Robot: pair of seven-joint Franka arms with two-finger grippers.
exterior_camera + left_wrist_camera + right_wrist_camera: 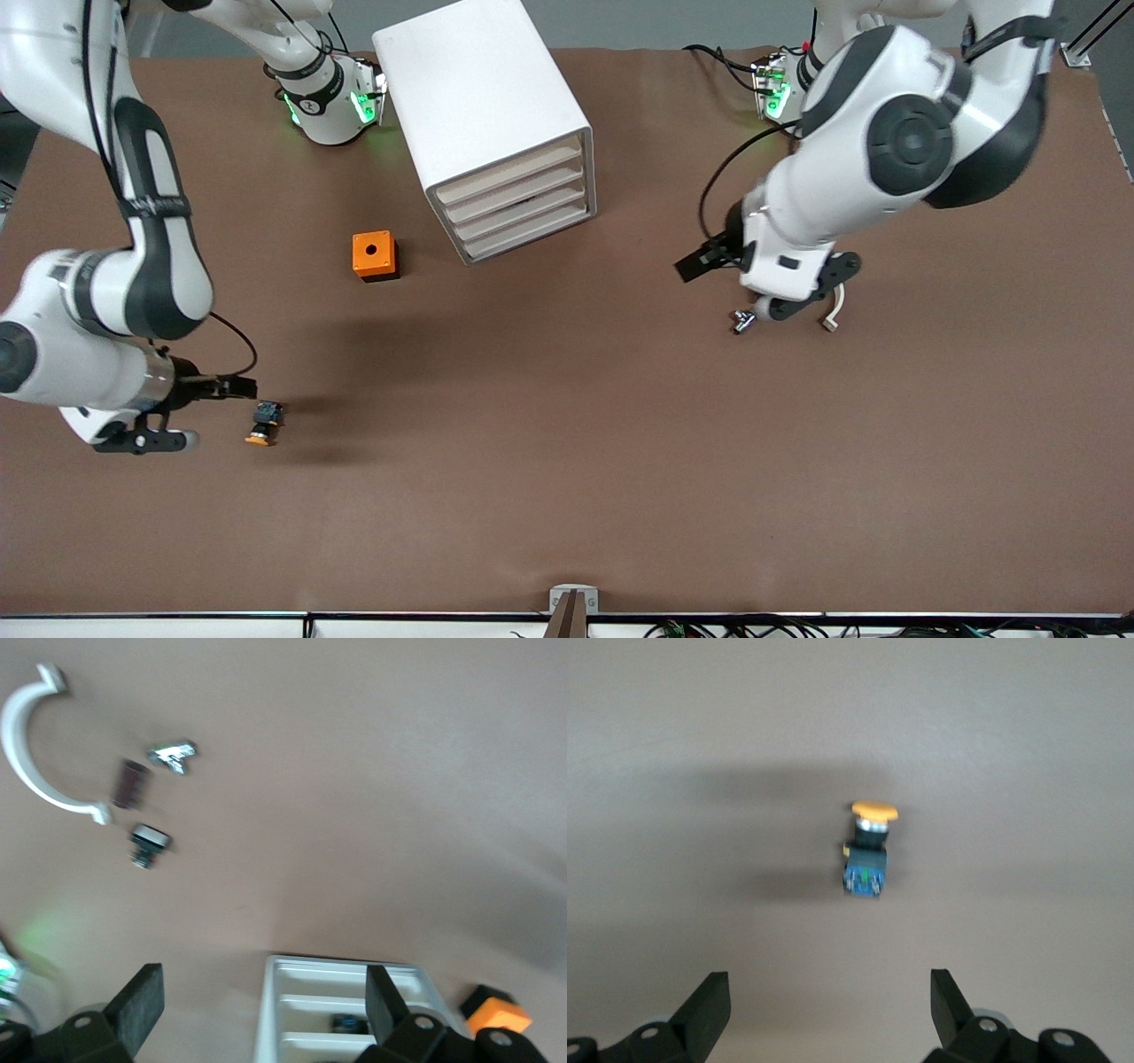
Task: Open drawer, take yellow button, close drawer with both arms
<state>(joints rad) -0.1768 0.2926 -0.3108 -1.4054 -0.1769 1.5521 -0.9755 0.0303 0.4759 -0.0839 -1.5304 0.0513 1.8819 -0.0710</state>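
The button (264, 422), orange cap and dark blue-black body, lies on its side on the brown table toward the right arm's end. It also shows in the right wrist view (868, 850), ahead of my right gripper (828, 1001), which is open and empty. In the front view the right gripper (164, 440) hangs well above the table near the button. The white cabinet (483, 106) has four drawers (516, 202), all pushed in. My left gripper (797, 303) is open and empty over small parts toward the left arm's end. In its wrist view the left gripper (261, 1001) faces the cabinet front (292, 1019).
An orange cube with a round hole (374, 255) stands beside the cabinet. Under the left gripper lie a metal part (742, 321) and a white curved clip (833, 312). The left wrist view also shows a small black part with a white face (149, 840) and a dark cylinder (131, 784).
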